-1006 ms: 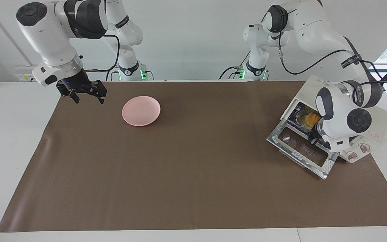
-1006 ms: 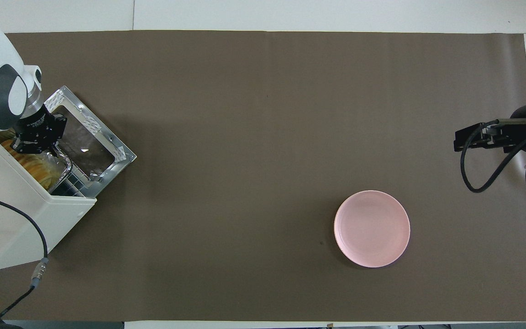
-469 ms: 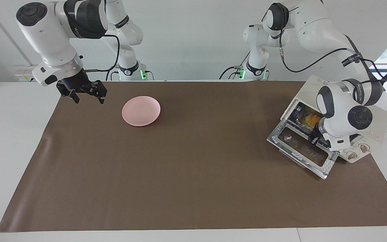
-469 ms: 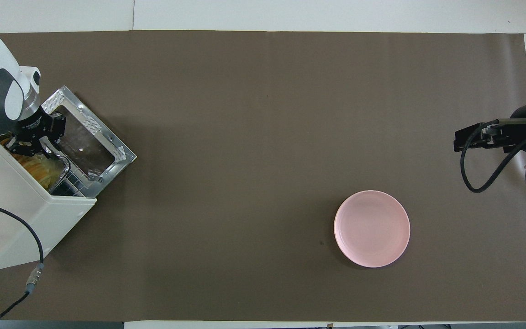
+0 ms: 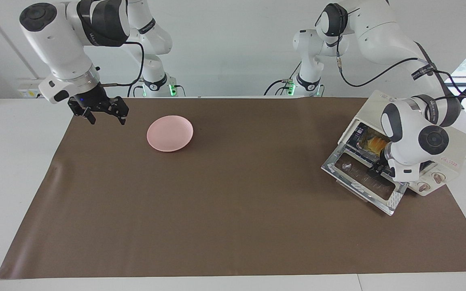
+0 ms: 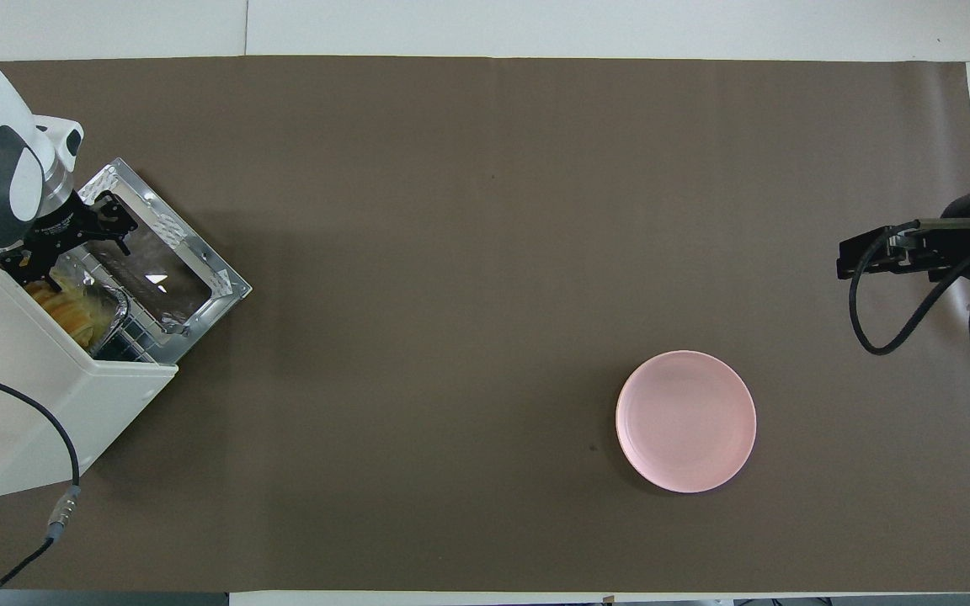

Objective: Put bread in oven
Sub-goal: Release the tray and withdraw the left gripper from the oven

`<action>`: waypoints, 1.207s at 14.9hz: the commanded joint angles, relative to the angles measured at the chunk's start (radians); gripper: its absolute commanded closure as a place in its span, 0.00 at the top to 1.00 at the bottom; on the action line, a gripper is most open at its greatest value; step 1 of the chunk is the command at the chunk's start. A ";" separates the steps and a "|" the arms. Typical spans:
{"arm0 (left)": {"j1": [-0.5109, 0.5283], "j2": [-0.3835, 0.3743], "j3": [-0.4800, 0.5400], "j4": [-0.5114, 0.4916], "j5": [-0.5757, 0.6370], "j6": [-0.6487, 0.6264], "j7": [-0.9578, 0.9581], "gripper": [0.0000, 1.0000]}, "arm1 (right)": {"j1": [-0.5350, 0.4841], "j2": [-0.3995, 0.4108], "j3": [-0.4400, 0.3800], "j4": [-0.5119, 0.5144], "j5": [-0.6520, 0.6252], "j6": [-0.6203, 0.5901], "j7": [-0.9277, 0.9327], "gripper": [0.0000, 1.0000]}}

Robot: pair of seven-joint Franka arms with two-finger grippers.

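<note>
The bread (image 5: 375, 142) is golden yellow-orange with crosswise ridges, seen inside the cream-white oven (image 5: 455, 151), whose lowered door (image 6: 167, 261) has a shiny silver frame around dark glass, and whose front carries a small red label (image 5: 449, 161). A plain pale pink plate (image 6: 686, 421) sits on a flat brown mat (image 6: 468, 252) that covers a white table (image 6: 535, 25). Both arms are white with dark grey joints, and the left gripper (image 6: 72, 244) and right gripper (image 5: 103, 114) are black.

left gripper (image 6: 72, 244) opens up and backs out of the oven (image 6: 22, 387) over its door.
</note>
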 commanded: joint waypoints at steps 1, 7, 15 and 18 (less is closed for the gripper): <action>-0.017 -0.032 -0.005 -0.009 0.063 -0.011 0.044 1.00 | -0.012 -0.006 0.010 0.001 -0.015 -0.005 -0.006 1.00; -0.045 -0.038 -0.006 0.085 0.115 -0.018 0.297 1.00 | -0.012 -0.006 0.010 0.001 -0.015 -0.005 -0.006 1.00; -0.045 -0.197 -0.011 0.079 0.043 -0.120 0.522 1.00 | -0.012 -0.006 0.010 0.001 -0.015 -0.005 -0.006 1.00; -0.046 -0.292 -0.015 0.054 -0.057 -0.201 0.565 1.00 | -0.012 -0.006 0.010 0.001 -0.015 -0.005 -0.006 1.00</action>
